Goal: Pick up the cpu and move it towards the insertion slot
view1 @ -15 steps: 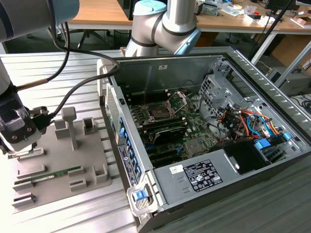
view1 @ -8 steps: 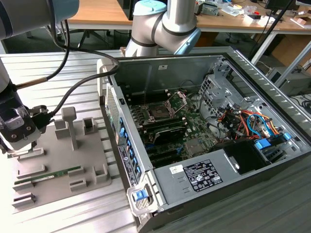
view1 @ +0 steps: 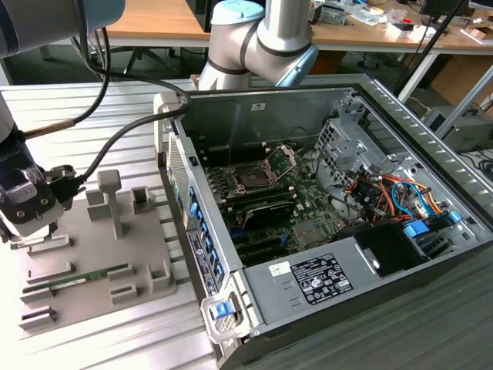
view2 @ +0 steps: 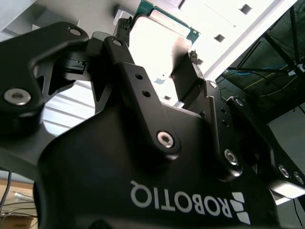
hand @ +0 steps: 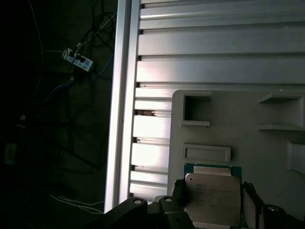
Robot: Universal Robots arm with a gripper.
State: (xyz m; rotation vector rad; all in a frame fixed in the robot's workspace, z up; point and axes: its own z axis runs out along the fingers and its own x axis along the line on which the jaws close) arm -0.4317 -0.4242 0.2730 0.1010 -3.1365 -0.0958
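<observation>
The claw (view2: pixel 159 42) is narrowed onto the cpu (hand: pixel 212 199), and both wrist views show its fingers (view2: pixel 128 62) against opposite edges. The chip is held flat, lid up, at the grey tray (view1: pixel 77 247) on the table (view1: pixel 92 116); whether it is lifted clear I cannot tell. The exterior view adds the insertion slot (view1: pixel 254 179), well apart toward the exterior view's right, inside the open computer case (view1: pixel 262 92).
</observation>
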